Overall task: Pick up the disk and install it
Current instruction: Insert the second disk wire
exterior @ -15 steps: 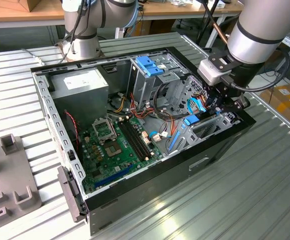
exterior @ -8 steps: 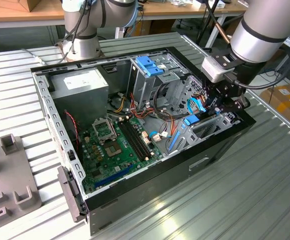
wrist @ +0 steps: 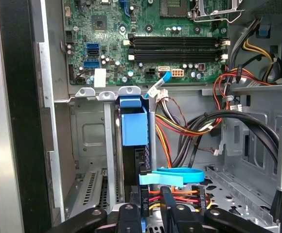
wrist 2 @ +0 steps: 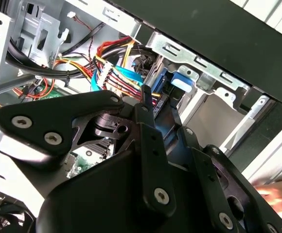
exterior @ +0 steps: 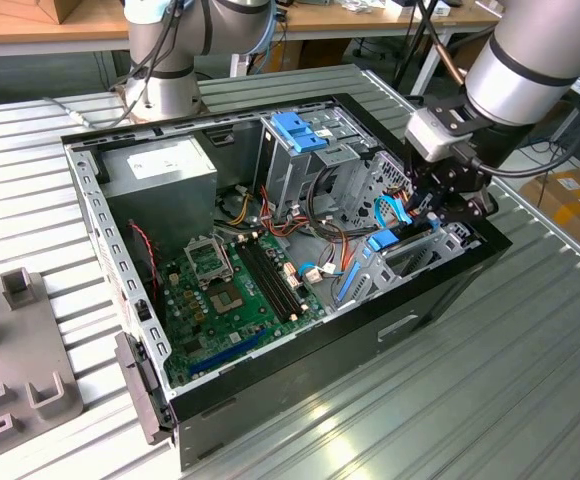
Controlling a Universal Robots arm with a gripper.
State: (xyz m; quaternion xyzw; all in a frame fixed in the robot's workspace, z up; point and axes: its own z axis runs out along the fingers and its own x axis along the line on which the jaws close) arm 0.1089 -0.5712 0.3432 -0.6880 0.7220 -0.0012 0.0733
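Here, the gripper (exterior: 440, 205) hangs over the drive bay at the corner of the open computer case (exterior: 440, 300) nearest the exterior view's right, and the disk (exterior: 382, 241) stands on edge in that bay directly beneath it. In the first wrist view the gripper (wrist: 150, 213) sits at the disk's near end, and the disk (wrist: 133, 128) runs straight away from it. Its long axis points toward the motherboard (wrist: 146, 29), its blue caddy is foremost and its dark body lies behind the caddy. Whether the gripper is clamped on the disk or merely set about its end cannot be told from these pictures. The disk lies between the upright sheet-metal bay wall (wrist: 90, 136) on one side and a crowd of cables on the other. A pale blue flat cable (wrist: 172, 174) crosses just beside the disk's near end. A bundle of red, yellow and black power leads (wrist: 180, 126) fans out close to the same flank, the likeliest thing to snag. In the second wrist view the blue caddy (wrist 2: 182, 83) shows beyond the gripper (wrist 2: 158, 121), under the slotted bay rail (wrist 2: 199, 60). The fixed blue bracket (exterior: 298, 130) on the upper cage and the power supply (exterior: 160, 170) stand well apart.
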